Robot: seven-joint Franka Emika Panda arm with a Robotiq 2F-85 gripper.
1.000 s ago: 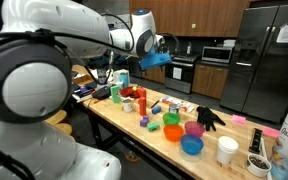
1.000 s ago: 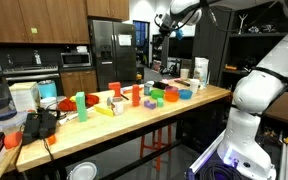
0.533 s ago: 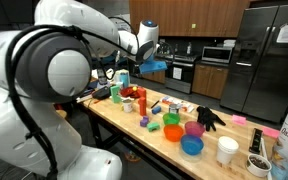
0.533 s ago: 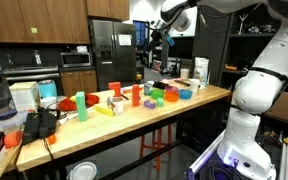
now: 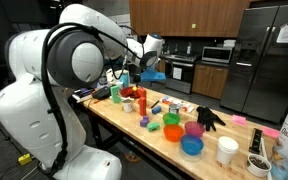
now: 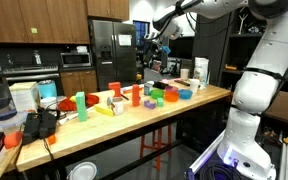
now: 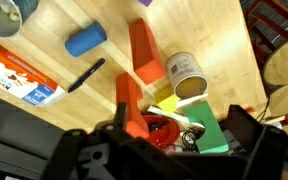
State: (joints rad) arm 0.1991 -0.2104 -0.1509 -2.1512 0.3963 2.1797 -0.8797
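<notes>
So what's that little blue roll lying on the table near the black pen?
The blue roll is a short cylinder, plain blue all over, with a matte look, perhaps foam or plastic; I cannot tell which. It lies on its side on the bare wooden table, slanted in the wrist view. Only the tabletop touches it: the black pen lies close beside it but apart, and the orange block is clear of it.

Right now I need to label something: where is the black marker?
In the wrist view the black marker lies on the tabletop, just below the blue cylinder and left of the orange block.
</notes>
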